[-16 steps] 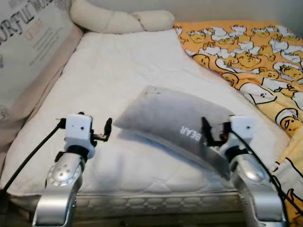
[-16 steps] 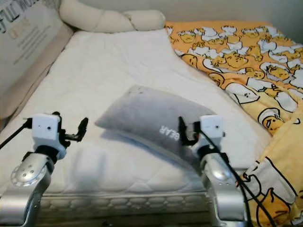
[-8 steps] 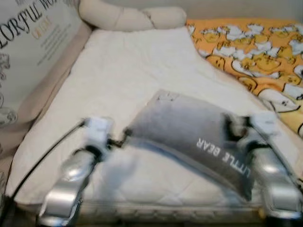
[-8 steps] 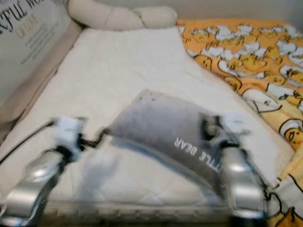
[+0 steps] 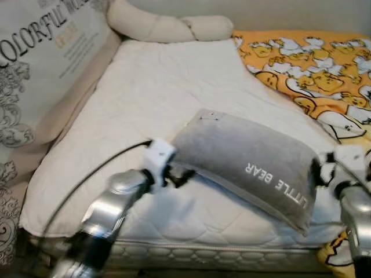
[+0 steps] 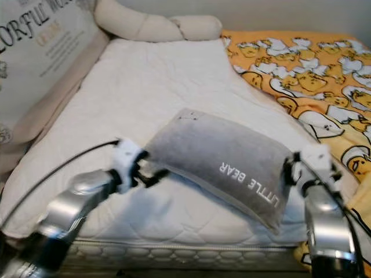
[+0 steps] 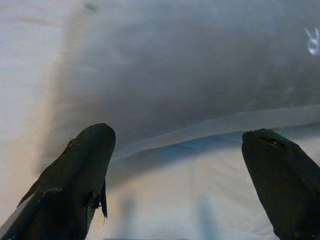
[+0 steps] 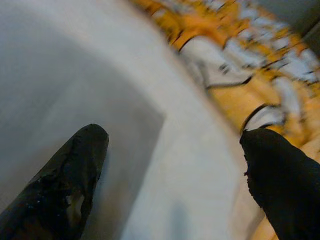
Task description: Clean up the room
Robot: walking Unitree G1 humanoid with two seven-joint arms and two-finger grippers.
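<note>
Bed: white mattress (image 5: 162, 104) carrying one grey pillow (image 5: 249, 162) and an orange blanket (image 5: 313, 69). Left gripper (image 5: 177, 175), right gripper (image 6: 288, 171) flank the pillow, fingers spread apart.

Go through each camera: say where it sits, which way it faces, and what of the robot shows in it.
Left eye view: on the head, looking forward and down at the bed with the grey pillow; both silver arms show.
Right eye view: beside it, same scene.
Left wrist view: on the left wrist, looking along the open left claw at the pillow's edge.
Right wrist view: on the right wrist, looking along the open right claw at the pillow's corner and the yellow blanket.
All four share the pillow.
</note>
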